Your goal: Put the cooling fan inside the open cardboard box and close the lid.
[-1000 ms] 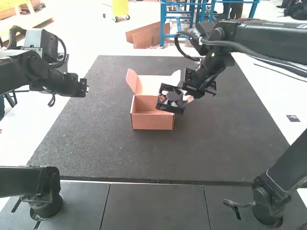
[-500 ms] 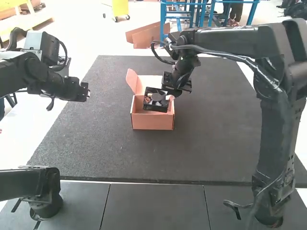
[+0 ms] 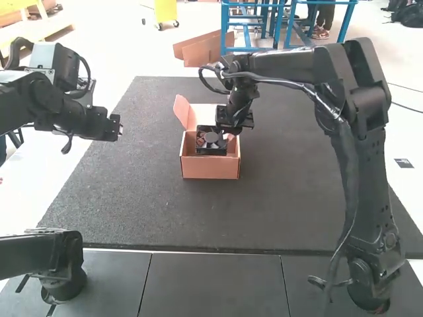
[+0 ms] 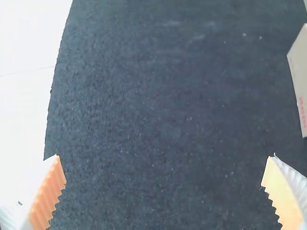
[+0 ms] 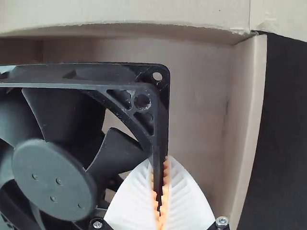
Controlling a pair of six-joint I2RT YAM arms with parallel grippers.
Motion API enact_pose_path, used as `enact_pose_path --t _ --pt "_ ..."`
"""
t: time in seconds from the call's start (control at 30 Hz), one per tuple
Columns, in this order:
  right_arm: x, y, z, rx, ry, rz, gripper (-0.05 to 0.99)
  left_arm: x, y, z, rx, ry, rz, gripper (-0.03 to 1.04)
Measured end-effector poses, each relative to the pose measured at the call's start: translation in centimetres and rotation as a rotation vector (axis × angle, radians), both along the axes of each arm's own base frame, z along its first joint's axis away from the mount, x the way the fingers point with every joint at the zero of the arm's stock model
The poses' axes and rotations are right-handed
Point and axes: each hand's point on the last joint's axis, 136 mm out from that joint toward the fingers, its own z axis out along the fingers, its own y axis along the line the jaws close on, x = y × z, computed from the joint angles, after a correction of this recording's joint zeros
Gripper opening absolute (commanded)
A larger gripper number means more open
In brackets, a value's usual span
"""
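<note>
A second ago the black square plastic cooling fan [image 3: 211, 139] hung over the right wall of the open brown cardboard box [image 3: 210, 158]; now the right arm has swung in toward the mat's middle and the fan sits tilted within the box's opening, its walls [image 5: 206, 120] around it; the left arm has barely shifted. The right gripper [image 3: 228, 129] has its white ribbed fingers [image 5: 184, 201] pressed nearly together on the fan's thin frame edge [image 5: 160, 120], clamping it from above; the lid [image 3: 184, 112] stands upright along the box's far side. The box rests on the dark textured mat [image 3: 297, 172], toward its far edge and near the middle. The left gripper [image 3: 114, 125] hovers above the mat's left edge [image 4: 62, 96], its orange-padded fingers [image 4: 45, 191] spread wide with nothing between them.
</note>
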Motion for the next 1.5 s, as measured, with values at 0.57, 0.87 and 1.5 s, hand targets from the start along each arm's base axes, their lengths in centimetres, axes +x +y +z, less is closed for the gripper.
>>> enact_pose_path --t 0.57,0.87,1.5 --pt "1.7 2.5 -2.3 -0.010 0.017 0.019 0.80 0.3 0.0 0.3 -0.010 -0.035 0.008 0.97" --pt "1.4 2.5 7.9 0.113 -0.139 0.049 0.89 3.2 -0.1 -0.8 -0.012 -0.038 0.010 0.97" --pt "1.4 -5.3 12.2 0.142 -0.486 0.028 0.89 11.9 -1.1 -2.8 -0.014 -0.061 -0.007 0.97"
